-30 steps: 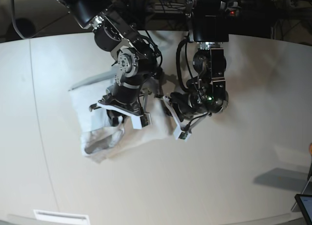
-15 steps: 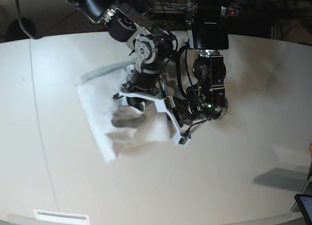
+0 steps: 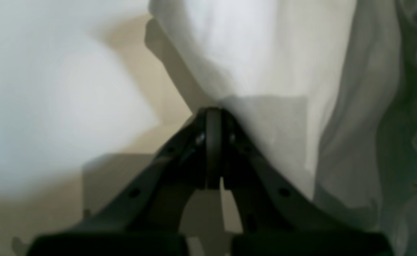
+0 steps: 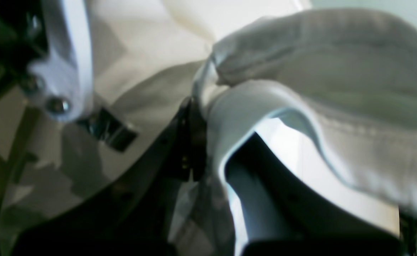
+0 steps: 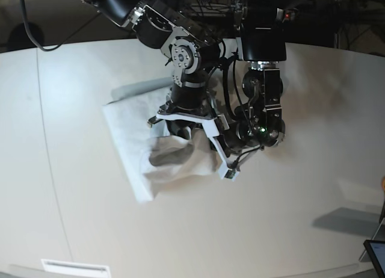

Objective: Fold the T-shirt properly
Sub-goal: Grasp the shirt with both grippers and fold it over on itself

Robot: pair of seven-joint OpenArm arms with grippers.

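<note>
Two dark robot arms meet over an off-white table point(image 5: 72, 218). The white T-shirt point(image 5: 129, 142) lies rumpled at centre, its near corner pointing toward the viewer. The left gripper point(image 3: 213, 117), jaws pressed together, pinches a fabric edge. Farther back, the right gripper point(image 4: 203, 106) is clamped on a hemmed fold.

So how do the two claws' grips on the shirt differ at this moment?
The left claw is shut flat, with the plain white thin T-shirt hanging smooth beside its tip. The right claw is clamped on a thick bunched fold with a stitched hem. Both are closed at the cloth.
</note>
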